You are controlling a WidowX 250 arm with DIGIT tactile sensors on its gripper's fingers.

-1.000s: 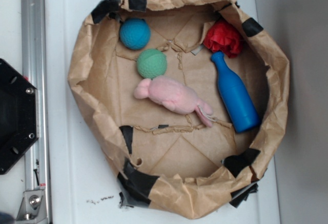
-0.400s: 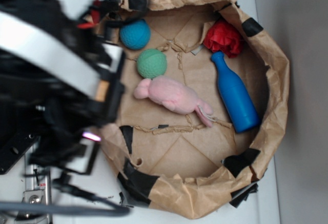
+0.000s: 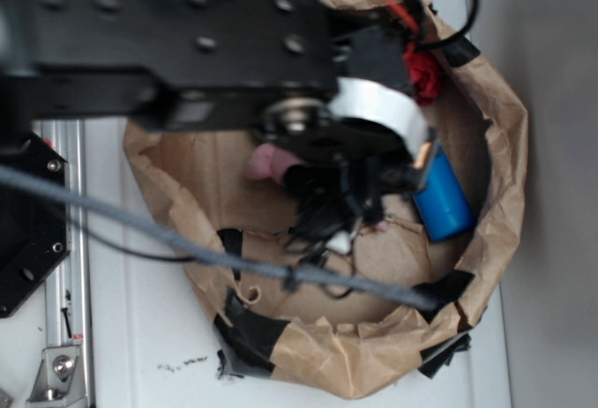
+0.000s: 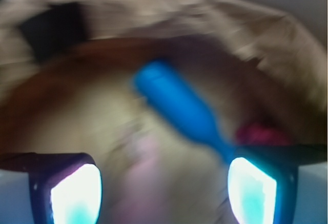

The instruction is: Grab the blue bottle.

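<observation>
Wrist view, anyone?
— Blurry. Blue bottle (image 4: 177, 108) lying in paper-lined basket (image 4: 169, 19), neck toward right finger (image 4: 252, 192). Gripper (image 4: 164, 193) spread wide, empty.
— Exterior?
— Arm (image 3: 187, 44) covering most; bottle base peeking out.

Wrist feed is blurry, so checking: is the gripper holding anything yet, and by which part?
Nothing is held. The gripper is open, its fingers spread apart, with the blue bottle lying untouched ahead of them.

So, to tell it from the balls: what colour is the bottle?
Bright blue bottle, clearest in the wrist view.
</observation>
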